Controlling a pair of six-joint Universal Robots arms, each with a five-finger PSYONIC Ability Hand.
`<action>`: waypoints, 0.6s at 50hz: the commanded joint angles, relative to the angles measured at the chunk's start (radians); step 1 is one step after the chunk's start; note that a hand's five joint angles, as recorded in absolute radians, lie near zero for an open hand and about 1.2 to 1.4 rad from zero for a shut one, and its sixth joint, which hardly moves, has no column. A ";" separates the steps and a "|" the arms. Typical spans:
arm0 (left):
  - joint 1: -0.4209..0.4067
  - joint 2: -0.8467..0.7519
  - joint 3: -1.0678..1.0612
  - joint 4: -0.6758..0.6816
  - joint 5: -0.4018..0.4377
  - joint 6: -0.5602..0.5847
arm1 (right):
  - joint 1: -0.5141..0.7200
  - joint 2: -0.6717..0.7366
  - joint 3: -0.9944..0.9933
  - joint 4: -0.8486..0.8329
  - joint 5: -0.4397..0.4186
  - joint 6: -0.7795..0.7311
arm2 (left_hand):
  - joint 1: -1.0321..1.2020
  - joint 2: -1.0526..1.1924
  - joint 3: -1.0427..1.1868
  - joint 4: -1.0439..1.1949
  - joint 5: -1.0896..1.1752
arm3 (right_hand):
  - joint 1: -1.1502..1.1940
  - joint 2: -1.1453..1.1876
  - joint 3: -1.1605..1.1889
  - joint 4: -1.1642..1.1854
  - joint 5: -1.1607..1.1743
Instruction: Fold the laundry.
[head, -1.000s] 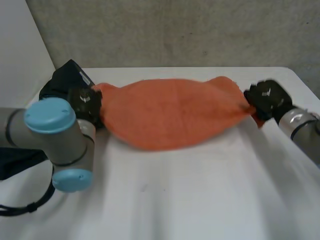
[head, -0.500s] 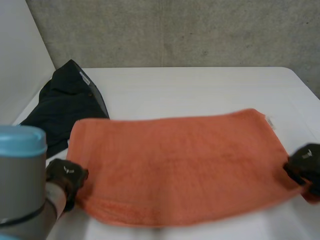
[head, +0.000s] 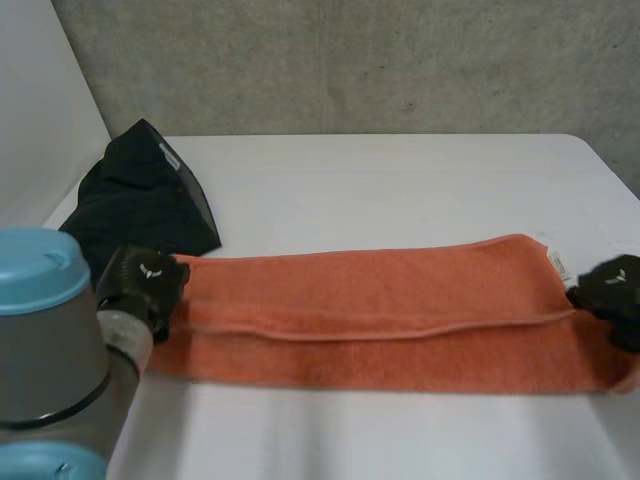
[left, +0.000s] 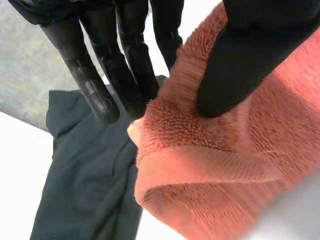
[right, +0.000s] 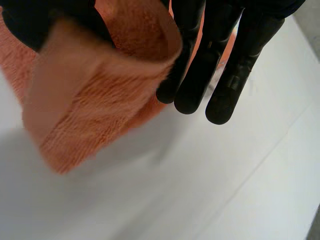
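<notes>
An orange towel (head: 380, 310) lies across the near part of the white table (head: 400, 180), folded lengthwise into a long strip with one layer over the other. My left hand (head: 145, 285) is at the towel's left end. In the left wrist view its thumb (left: 245, 60) presses on the towel (left: 225, 165) while the straight fingers (left: 100, 85) stand behind the towel's edge, pinching the corner. My right hand (head: 612, 290) is at the right end. There the towel (right: 95, 100) is pinched between its thumb and fingers (right: 220, 65), just above the table.
A black garment (head: 140, 205) lies crumpled at the table's far left, close behind my left hand, and also appears beyond the fingers as the black garment (left: 85, 175). A concrete wall stands behind the table.
The towel was held stretched in the air at the far side. Both hands swung it toward the near side and lowered it, so it now lies on the table folded lengthwise.
</notes>
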 joint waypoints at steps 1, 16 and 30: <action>0.000 -0.076 0.035 0.034 0.007 0.003 | 0.066 0.035 -0.016 -0.046 0.001 0.084 | -0.707 -0.722 -0.739 -0.740 -0.733 | 0.416 0.216 0.217 0.205 0.222; 0.020 0.051 -0.046 0.033 0.042 -0.020 | 0.076 0.045 0.012 -0.109 -0.001 0.130 | -0.676 -0.692 -0.708 -0.709 -0.702 | 0.416 0.216 0.217 0.205 0.222; -0.056 0.068 -0.097 0.036 0.034 -0.066 | 0.077 0.045 0.047 -0.135 -0.005 0.130 | -0.664 -0.680 -0.696 -0.698 -0.690 | 0.416 0.216 0.217 0.205 0.222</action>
